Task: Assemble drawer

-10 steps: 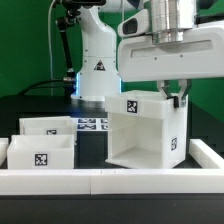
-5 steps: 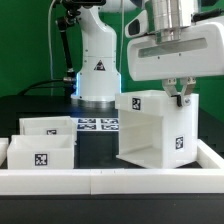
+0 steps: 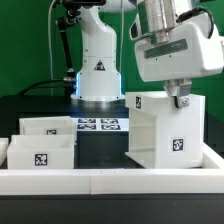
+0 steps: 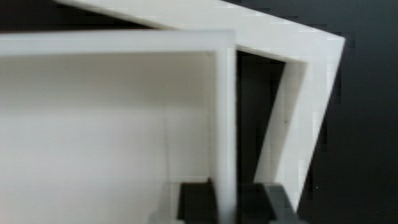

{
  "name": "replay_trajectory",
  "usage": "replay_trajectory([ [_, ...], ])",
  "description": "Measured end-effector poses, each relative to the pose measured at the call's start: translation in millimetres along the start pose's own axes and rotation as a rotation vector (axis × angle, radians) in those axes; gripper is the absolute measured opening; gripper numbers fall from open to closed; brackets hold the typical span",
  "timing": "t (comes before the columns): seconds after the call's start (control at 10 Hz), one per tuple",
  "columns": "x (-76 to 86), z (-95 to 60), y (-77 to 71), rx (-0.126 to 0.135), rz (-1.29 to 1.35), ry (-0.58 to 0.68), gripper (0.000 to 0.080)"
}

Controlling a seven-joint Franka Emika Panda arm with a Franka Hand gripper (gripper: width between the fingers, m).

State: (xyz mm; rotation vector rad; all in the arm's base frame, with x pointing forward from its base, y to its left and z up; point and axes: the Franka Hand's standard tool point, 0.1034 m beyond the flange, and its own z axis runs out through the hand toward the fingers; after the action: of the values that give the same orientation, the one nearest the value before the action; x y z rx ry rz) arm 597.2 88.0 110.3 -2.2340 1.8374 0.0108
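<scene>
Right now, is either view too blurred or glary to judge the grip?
Exterior view: evenly lit, fairly sharp, end effector clear on top of the housing. Wrist view: soft close-up, white housing wall washed out, dark fingers distinct against the white housing and border.

Arm (image 3: 98,45): glossy white rounded shells, silver metal joint section.
Marking: black triangle sticker (image 3: 100,67) on the base.
Cables (image 3: 62,30): black.
Pincer (image 3: 180,98): dark fingers (image 4: 199,208) under a pale grey block.

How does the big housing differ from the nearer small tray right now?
The housing is tall and boxy; the nearer tray is low and open-topped. The gripper clamps the housing's upper edge; the tray sits untouched. The housing stands at the exterior view's right, the tray at its left. Both are white plastic with black-and-white tags.
</scene>
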Motion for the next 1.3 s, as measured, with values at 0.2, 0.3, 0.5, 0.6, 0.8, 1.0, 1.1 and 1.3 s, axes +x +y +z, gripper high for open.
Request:
replay_trajectory([
  [0.2,0.4,4.8,-11.1,-0.012,0.002,-0.013,0.0038],
  [0.3,-2.7,7.3,-16.3,-0.021,0.011,-0.022,0.0038],
  [0.5,-2.4,10.9,-22.7,-0.045,0.027,-0.036,0.0038],
  [0.6,-1.3,12.4,-26.2,-0.048,0.04,-0.038,0.0038],
  [0.8,2.6,14.1,-43.1,-0.066,0.074,-0.052,0.0038],
  [1.0,4.1,15.8,-48.6,-0.084,0.104,-0.062,0.0038],
  [1.1,4.4,15.8,-49.3,-0.093,0.112,-0.066,0.0038],
  [1.3,4.3,15.9,-48.9,-0.095,0.11,-0.067,0.0038],
])
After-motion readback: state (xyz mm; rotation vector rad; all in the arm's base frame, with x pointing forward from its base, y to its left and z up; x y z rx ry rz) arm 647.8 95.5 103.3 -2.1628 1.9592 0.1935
